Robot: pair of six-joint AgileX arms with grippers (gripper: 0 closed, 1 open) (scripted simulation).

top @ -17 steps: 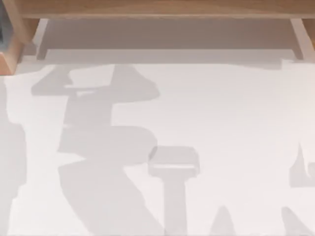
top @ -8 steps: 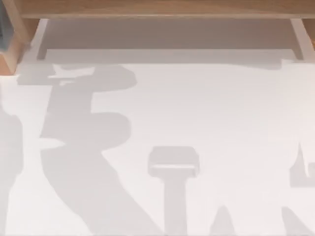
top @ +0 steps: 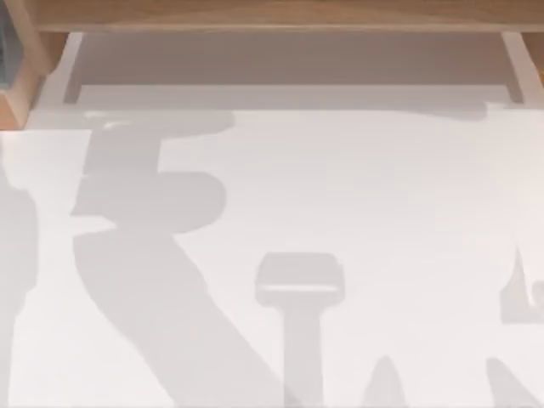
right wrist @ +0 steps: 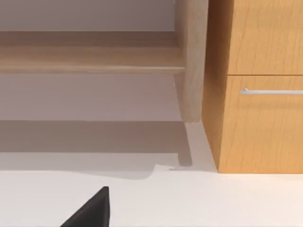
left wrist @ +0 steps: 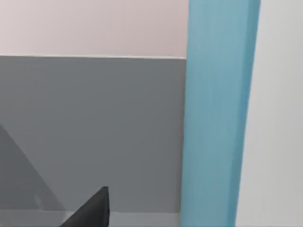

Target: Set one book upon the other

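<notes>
No book is plainly in view. A tall light-blue upright slab (left wrist: 218,113) stands close in the left wrist view, against a grey wall; I cannot tell whether it is a book. A dark tip of my left gripper (left wrist: 92,212) pokes in beside it. In the top view a thin teal sliver (top: 3,51) shows at the far left edge, behind a wooden post (top: 21,85). A dark tip of my right gripper (right wrist: 92,210) hangs over the white table (right wrist: 199,198), facing a wooden cabinet (right wrist: 258,94).
A wooden shelf (top: 272,15) runs along the table's far side, with a recess beneath it. The cabinet has a drawer with a metal handle (right wrist: 272,91) and the shelf a rounded wooden leg (right wrist: 191,61). Arm shadows lie across the white table (top: 382,195).
The left arm's shadow has slid to the left and toward the far side of the table. The shadows at the right have barely shifted.
</notes>
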